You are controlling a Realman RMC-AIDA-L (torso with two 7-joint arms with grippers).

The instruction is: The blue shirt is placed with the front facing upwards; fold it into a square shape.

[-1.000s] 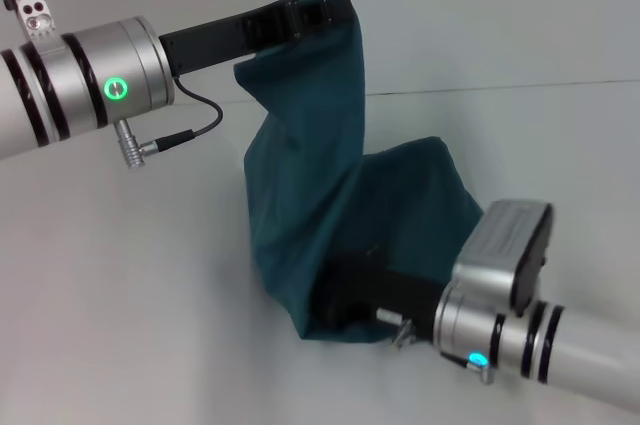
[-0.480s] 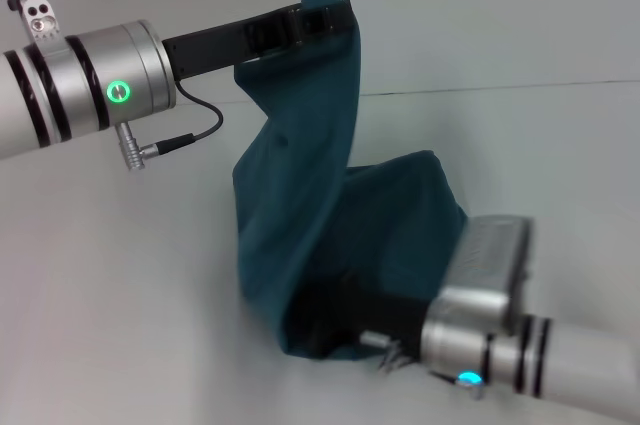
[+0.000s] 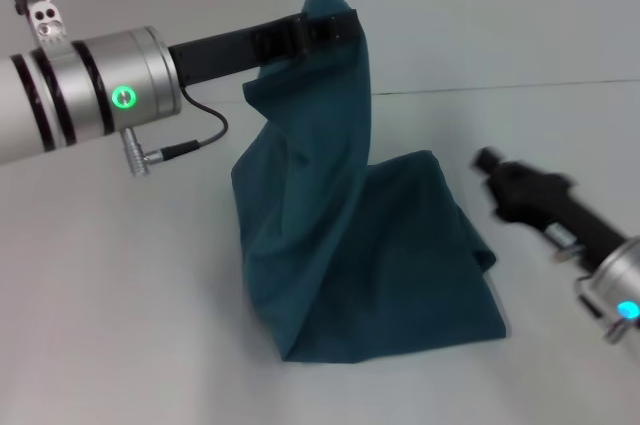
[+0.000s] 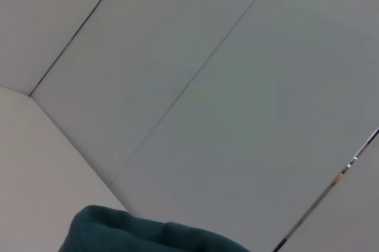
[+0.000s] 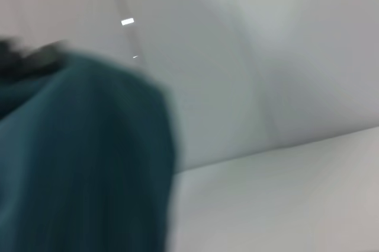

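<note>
My left end effector (image 3: 335, 27) pinches dark teal-blue cotton shirt (image 3: 350, 255) aloft, mid-fold; right end effector (image 3: 492, 167) apart (grip state unclear). Next: lay it flat on white worktop (image 3: 120, 325).

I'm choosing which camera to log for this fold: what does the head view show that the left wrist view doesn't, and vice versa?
Head view only: the left gripper holding the shirt up by one end, the rest draped onto the table, and the right gripper off the cloth beside it. Left wrist view only: wall panels with seams beyond the table. Both show the shirt's bunched top.
</note>
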